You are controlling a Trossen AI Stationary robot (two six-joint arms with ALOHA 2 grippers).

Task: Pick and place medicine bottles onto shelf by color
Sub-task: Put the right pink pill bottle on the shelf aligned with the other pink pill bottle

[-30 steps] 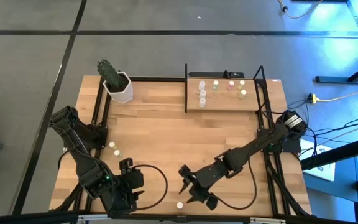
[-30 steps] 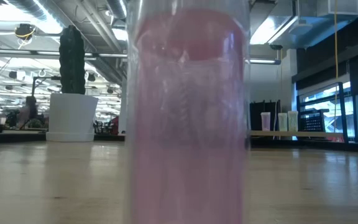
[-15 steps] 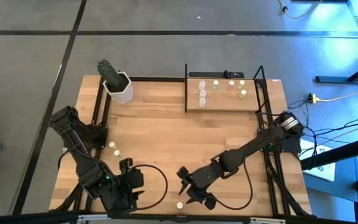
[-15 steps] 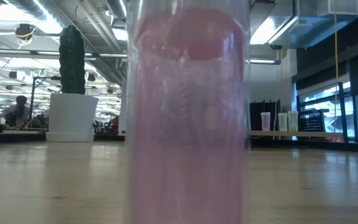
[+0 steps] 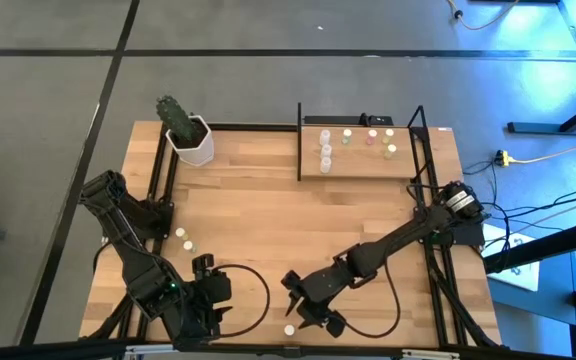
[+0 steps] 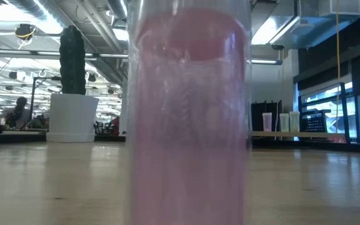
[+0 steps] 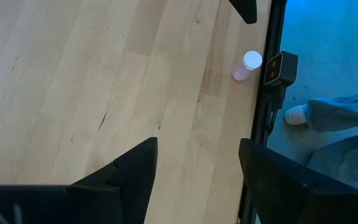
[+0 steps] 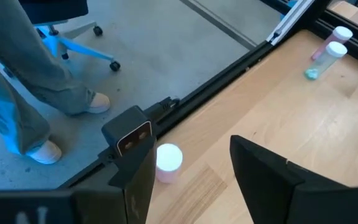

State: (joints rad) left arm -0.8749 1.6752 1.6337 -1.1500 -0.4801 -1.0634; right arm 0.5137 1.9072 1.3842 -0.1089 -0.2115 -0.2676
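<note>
The right gripper is seen poised with its fingers spread and nothing held, just beside a pink bottle with a white cap that stands at the table's near edge, far from the shelf. On the shelf, at the table's far right corner, several medicine bottles are already lined up. Two more bottles are left well to the shelf's near left, close to the left arm's base. The left gripper is parked there too, its fingers wide apart and empty. A potted cactus is placed left of the shelf. A person's legs are visible beyond the table edge.
</note>
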